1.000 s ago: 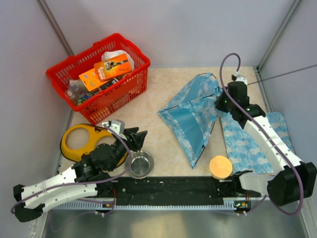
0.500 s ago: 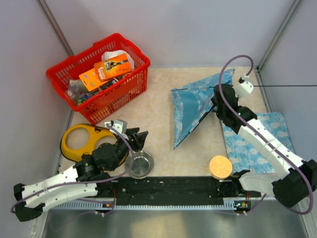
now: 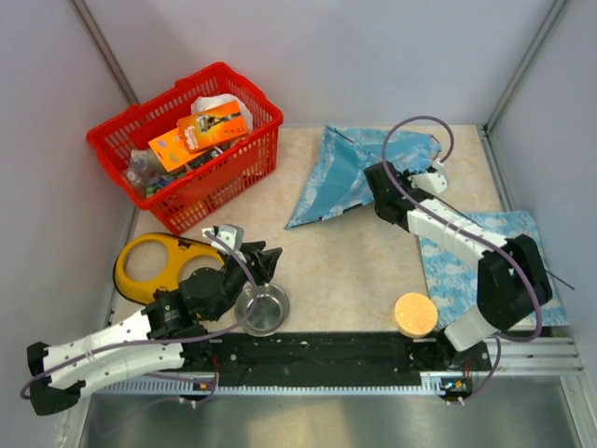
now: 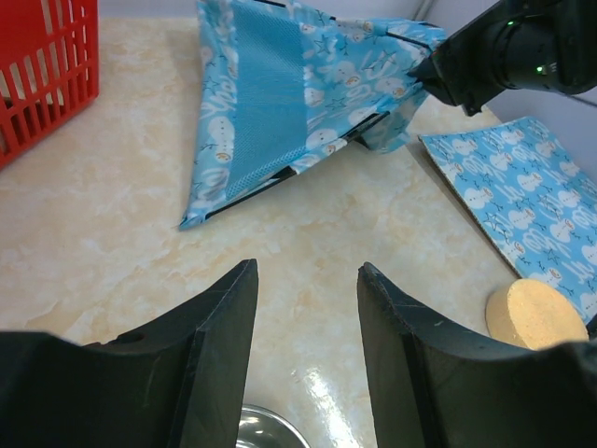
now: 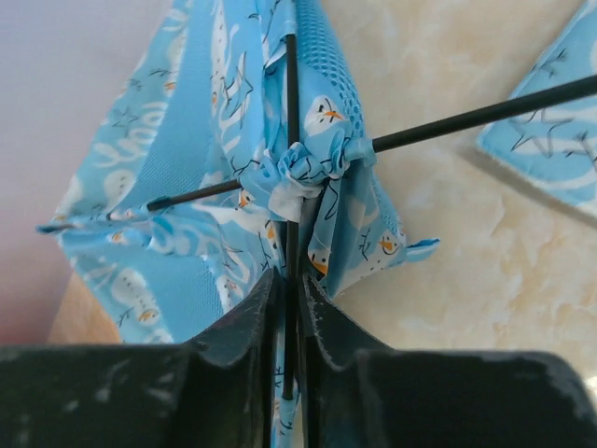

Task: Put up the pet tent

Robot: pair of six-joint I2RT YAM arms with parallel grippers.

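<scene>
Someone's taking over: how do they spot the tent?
Start at the red basket, far left; just right of it lies the pet tent, collapsed blue fabric. Unlike the flat mat of the same print, it has dark poles and the right tool grips it.

Your left arm (image 3: pixel 112 350) low, stretched forward-right; left gripper (image 3: pixel 264 261) half open, holding nothing. Your right arm (image 3: pixel 448 229) bent sharply at elbow, reaching far-left; right gripper (image 3: pixel 376 182) pressed together, clamped on pet tent (image 3: pixel 326 177).
</scene>
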